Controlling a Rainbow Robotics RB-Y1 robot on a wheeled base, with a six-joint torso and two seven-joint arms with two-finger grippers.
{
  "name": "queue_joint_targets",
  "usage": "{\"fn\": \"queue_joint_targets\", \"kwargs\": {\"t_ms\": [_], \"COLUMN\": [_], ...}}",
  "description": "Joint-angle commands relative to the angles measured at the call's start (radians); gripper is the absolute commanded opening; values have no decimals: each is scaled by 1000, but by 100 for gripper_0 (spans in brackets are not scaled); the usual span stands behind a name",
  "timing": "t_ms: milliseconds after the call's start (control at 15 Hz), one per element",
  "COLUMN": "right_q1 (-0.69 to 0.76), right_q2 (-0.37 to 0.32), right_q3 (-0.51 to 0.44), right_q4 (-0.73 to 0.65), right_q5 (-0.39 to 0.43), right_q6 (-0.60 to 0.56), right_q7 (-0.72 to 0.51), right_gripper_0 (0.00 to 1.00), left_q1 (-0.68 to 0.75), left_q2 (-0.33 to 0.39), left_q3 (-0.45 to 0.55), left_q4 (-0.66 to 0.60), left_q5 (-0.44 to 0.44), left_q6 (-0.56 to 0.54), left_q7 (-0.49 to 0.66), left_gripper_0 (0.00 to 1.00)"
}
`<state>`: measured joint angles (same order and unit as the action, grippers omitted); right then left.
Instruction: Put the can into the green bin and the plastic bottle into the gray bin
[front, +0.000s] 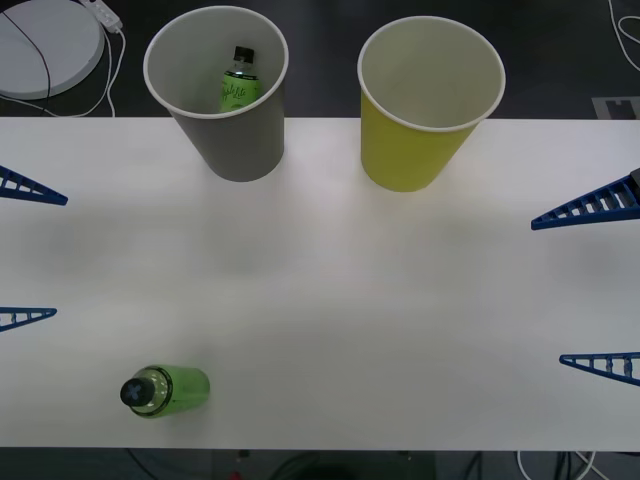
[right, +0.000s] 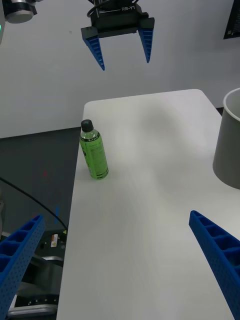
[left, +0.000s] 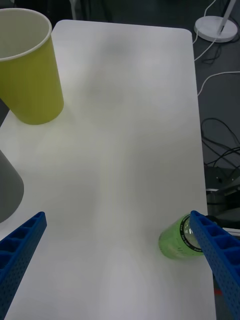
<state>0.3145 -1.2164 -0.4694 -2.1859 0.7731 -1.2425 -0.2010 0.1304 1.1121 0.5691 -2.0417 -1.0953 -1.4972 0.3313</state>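
Upright near the table's front edge, lower left of the front view: plastic bottle (front: 165, 390), black cap up, touched by nothing, below and to the right of the left gripper's nearer finger.

Spread across the middle of the frame: white table (front: 330, 300).

Standing at its far edge, upper left of centre: gray bin (front: 235, 145), mouth open. Inside it, leaning against the far wall: second green bottle (front: 238, 80), also black-capped.

Beside it, upper right of centre and apart from it: green bin (front: 405, 155), pale inside, no contents seen.

At the left edge of the frame: left gripper (front: 28, 252), blue fingers spread wide, grasping nothing, hovering over the table's left end.

At the right edge: right gripper (front: 598, 287), likewise spread wide and holding nothing, well apart from both bins.

Off the table, in the upper left corner: round white base (front: 45, 50) with a cable on the dark floor.
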Motion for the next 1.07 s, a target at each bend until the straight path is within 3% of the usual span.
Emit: {"fn": "queue_joint_targets", "kwargs": {"t_ms": [67,600,1067], "right_q1": [0,0,0], "right_q2": [0,0,0], "right_q3": [0,0,0], "right_q4": [0,0,0], "right_q5": [0,0,0], "right_q6": [0,0,0], "right_q7": [0,0,0], "right_gripper_0": [100,100,100], "left_q1": [0,9,63], "left_q2": [0,-9,14], "left_q3": [0,-43,-75], "left_q4": [0,38,189], "left_q5": [0,14,74], "left_q6": [0,-25,-63], "left_q7": [0,-20,-236], "left_gripper_0": [100,100,100]}}
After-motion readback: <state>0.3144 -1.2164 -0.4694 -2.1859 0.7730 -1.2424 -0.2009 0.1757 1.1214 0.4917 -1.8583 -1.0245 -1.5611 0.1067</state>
